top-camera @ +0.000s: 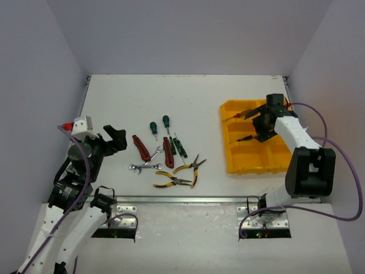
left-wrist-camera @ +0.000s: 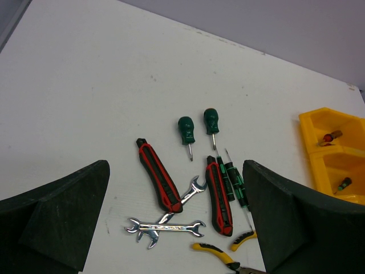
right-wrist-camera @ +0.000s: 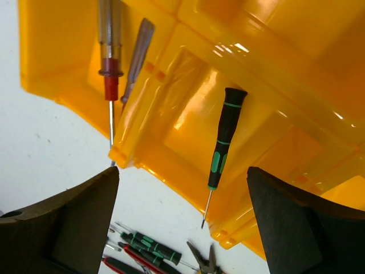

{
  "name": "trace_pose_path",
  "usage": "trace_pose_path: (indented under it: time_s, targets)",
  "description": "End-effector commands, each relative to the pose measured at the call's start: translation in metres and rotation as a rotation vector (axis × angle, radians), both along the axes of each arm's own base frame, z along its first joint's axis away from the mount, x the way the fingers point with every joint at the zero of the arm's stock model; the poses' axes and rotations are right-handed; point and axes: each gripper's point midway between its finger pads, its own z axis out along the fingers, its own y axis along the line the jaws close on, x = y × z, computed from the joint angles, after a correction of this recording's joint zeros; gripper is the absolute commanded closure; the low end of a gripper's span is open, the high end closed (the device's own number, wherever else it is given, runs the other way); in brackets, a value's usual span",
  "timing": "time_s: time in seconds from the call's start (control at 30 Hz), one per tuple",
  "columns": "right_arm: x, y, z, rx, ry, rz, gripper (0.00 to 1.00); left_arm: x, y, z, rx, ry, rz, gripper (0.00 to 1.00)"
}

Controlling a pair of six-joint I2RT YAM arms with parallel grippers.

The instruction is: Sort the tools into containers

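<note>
1. Right wrist view: my right gripper has its jaws spread wide with nothing between them. Its dark, matte fingers sit at the bottom corners of the frame.
2. A slim black-and-green screwdriver lies above that gap, mid-frame, inside one compartment of the yellow tray. Its tip points toward the bottom edge, and neither finger touches it.
3. At upper left, in the neighbouring compartment, lies a red-collared screwdriver with a clear handle. Its thin steel shaft reaches the tray's edge.
4. The tray is glossy, slightly see-through plastic with straight dividing walls.
5. Left wrist view: my left gripper is also wide open and holds nothing, above the white table.
6. Between its fingers in the frame lie stubby green screwdrivers, ribbed red-and-black handles, shiny silver wrenches and thin green-banded screwdrivers. Yellow-handled pliers show at the bottom edge.
7. Top view: these loose tools lie left of centre, well apart from the tray at right.
</note>
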Motion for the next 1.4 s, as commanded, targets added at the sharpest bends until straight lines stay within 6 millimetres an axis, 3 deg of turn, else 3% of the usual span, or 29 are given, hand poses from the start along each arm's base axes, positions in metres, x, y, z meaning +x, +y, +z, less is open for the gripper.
trace_pose_path:
  time_s: [0.0,0.13,0.23,0.3,0.47,0.53,0.67,0.73,0.93,1.1,1.37]
  targets:
    - [0.016,-0.004,0.047,-0.078,-0.149,0.052,0.06,0.004,-0.005,0.007,-0.012,-0.029,-0.018,0.00]
    - [0.028,0.015,0.075,-0.131,-0.266,0.219,0.07,0.004,-0.006,0.006,-0.009,-0.024,-0.021,0.00]
    - [0.037,0.075,0.094,-0.204,-0.332,0.517,0.11,0.005,-0.006,0.005,-0.007,-0.019,-0.022,0.00]
    - [0.040,0.104,0.097,-0.274,-0.299,0.672,0.14,0.006,-0.007,0.004,-0.006,-0.014,-0.024,0.00]
    - [0.028,0.174,0.075,-0.390,-0.182,0.916,0.25,0.007,-0.007,0.002,-0.003,-0.007,-0.021,0.00]
    - [0.021,0.204,0.063,-0.383,-0.172,1.004,0.39,0.007,-0.007,0.003,-0.003,-0.008,-0.020,0.00]
    - [0.005,0.255,0.020,-0.394,-0.084,1.195,0.48,0.007,-0.007,0.002,-0.003,-0.006,-0.021,0.00]
    - [0.002,0.277,0.012,-0.416,-0.059,1.271,0.56,0.007,-0.007,0.003,-0.003,-0.008,-0.021,0.00]
    - [-0.008,0.303,-0.016,-0.453,-0.008,1.359,0.60,0.005,-0.006,0.005,-0.009,-0.021,-0.018,0.00]
    - [-0.020,0.307,-0.037,-0.460,0.056,1.415,0.67,0.005,-0.007,0.006,-0.010,-0.025,-0.024,0.00]
    - [-0.031,0.304,-0.065,-0.472,0.122,1.435,0.69,0.003,-0.006,0.009,-0.013,-0.036,-0.023,0.00]
